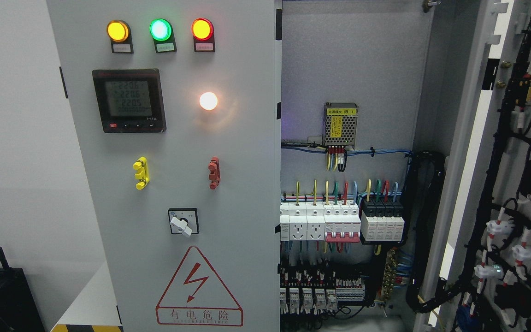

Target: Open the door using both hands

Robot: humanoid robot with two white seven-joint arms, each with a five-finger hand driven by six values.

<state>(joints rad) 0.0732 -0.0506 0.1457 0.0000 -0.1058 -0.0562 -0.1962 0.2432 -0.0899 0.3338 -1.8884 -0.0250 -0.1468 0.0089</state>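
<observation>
Door point(500, 184) swung open – left panel point(173, 184) closed, warning triangle point(199, 288) "有电危险"

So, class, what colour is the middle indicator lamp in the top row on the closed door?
Green, in the head view.

Nothing of the robot's own body showed in the head view. Neither arm nor either hand was in the picture, so its colours, shapes, cables, screws and markings could not be told.

Plain white wall point(12, 138) at left, black furniture point(9, 299) low in corner
</observation>
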